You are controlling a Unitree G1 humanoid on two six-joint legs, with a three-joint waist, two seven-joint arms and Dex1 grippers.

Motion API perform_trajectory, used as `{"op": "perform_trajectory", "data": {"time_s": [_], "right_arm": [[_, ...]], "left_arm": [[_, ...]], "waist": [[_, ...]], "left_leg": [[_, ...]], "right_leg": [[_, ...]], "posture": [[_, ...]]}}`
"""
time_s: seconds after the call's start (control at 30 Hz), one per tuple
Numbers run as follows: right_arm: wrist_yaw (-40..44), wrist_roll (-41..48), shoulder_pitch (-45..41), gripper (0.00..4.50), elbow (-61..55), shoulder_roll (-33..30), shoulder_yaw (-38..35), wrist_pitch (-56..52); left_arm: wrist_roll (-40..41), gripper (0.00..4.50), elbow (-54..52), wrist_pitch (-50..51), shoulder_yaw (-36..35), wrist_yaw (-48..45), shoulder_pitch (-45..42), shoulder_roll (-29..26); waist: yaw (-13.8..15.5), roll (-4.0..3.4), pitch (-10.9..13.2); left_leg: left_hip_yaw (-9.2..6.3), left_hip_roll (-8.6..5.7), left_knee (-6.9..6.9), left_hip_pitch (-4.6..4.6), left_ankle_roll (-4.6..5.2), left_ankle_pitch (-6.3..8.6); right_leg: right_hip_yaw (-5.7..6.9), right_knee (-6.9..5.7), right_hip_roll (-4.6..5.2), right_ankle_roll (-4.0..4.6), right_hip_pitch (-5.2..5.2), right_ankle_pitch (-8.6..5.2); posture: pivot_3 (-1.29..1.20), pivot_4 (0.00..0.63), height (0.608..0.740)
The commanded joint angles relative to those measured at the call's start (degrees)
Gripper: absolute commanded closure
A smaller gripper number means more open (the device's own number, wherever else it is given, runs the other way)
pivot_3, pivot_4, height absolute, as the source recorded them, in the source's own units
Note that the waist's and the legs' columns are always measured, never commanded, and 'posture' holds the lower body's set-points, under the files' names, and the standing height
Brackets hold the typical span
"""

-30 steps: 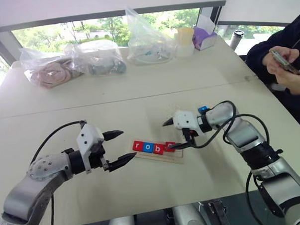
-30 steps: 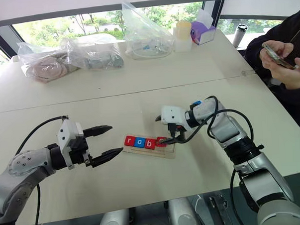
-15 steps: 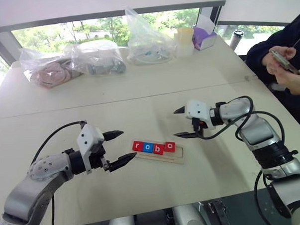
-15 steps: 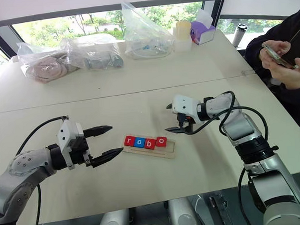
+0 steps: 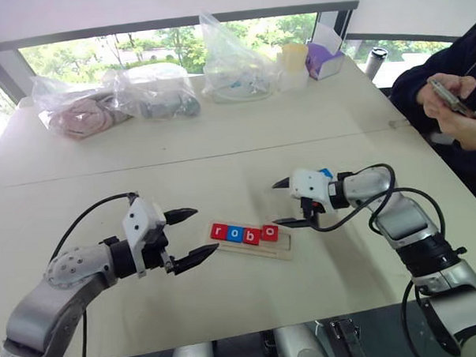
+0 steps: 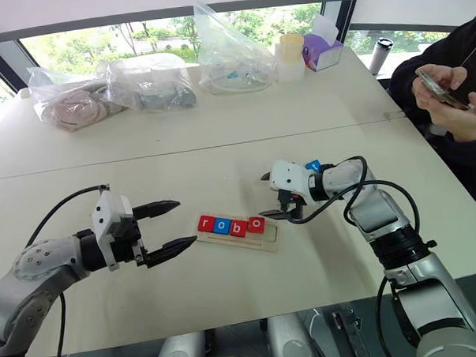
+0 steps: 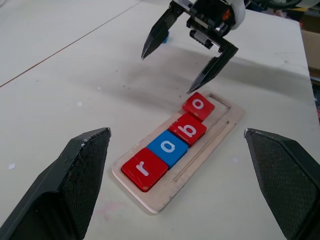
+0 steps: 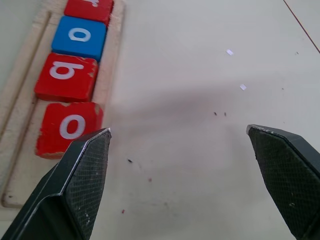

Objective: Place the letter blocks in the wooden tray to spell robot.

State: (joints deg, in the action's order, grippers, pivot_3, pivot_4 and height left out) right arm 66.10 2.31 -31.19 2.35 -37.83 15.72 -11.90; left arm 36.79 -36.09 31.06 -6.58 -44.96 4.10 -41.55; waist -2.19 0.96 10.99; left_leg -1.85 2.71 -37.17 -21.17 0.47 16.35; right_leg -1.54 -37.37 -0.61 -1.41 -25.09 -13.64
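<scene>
beside the wooden tray (image 5: 253,246), right claw (image 5: 293,201) and left claw (image 5: 187,238) gape wide, holding nothing.

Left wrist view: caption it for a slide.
Four letter blocks spell "robo" in the wooden tray; the open right pincer hangs beyond.

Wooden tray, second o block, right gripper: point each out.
wooden tray (image 7: 218,131), left wrist view, bare wood at its unfilled end.
second o block (image 7: 198,105), left wrist view, middle of its red face, sitting askew.
right gripper (image 7: 168,67), left wrist view, midway between its open fingertips.
</scene>
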Motion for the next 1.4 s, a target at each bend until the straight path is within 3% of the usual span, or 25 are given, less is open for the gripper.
{"op": "perform_trajectory", "data": {"time_s": [0.03,0.37,0.6,1.13,1.4], "right_arm": [[0.66,1.02,0.27,0.06,-3.31,-0.10,-0.11,-0.49],[2.16,2.34,1.76,0.06,-7.63,-0.64,-0.09,-3.80],[-1.13,0.08,-0.37,0.06,-3.39,0.14,-0.40,-1.42],[-0.27,-1.26,-1.91,0.06,-1.45,2.58,2.28,1.59],[-1.70,-1.92,-0.98,0.06,-2.25,-0.97,-0.63,0.15]], "left_arm": [[0.79,0.00,-1.73,0.09,-1.20,0.12,0.09,-0.36],[0.76,0.00,-1.37,0.07,-0.86,-0.07,-0.33,-0.40],[0.68,0.00,-1.17,-0.06,-0.60,-0.31,-0.50,-0.34],[0.56,0.00,-1.57,-0.18,-0.65,0.14,-0.04,-0.12],[0.62,0.00,-1.74,-0.23,-0.51,0.54,0.21,0.21]], "waist": [[0.00,0.00,0.00],[0.01,0.00,0.00],[0.00,0.00,0.00],[-0.10,0.00,0.00],[0.29,0.00,0.00]], "left_leg": [[0.00,0.00,0.00,0.00,0.00,0.00],[0.00,0.00,-0.01,0.00,0.00,0.00],[0.00,0.00,-0.01,0.00,0.00,0.00],[-0.01,0.00,0.00,0.01,0.00,0.00],[0.00,-0.01,-0.02,-0.01,0.00,0.00]], "right_leg": [[0.00,0.00,0.00,0.00,0.00,0.00],[0.02,0.00,0.00,0.00,0.00,0.00],[0.01,0.00,0.00,0.00,0.00,0.00],[0.01,-0.01,-0.01,0.00,0.00,0.00],[0.01,-0.01,0.01,0.01,0.00,0.00]], "posture": [[0.00,0.150,0.740],[0.00,0.150,0.740],[0.00,0.150,0.740],[0.00,0.150,0.740],[0.00,0.150,0.740]]}}
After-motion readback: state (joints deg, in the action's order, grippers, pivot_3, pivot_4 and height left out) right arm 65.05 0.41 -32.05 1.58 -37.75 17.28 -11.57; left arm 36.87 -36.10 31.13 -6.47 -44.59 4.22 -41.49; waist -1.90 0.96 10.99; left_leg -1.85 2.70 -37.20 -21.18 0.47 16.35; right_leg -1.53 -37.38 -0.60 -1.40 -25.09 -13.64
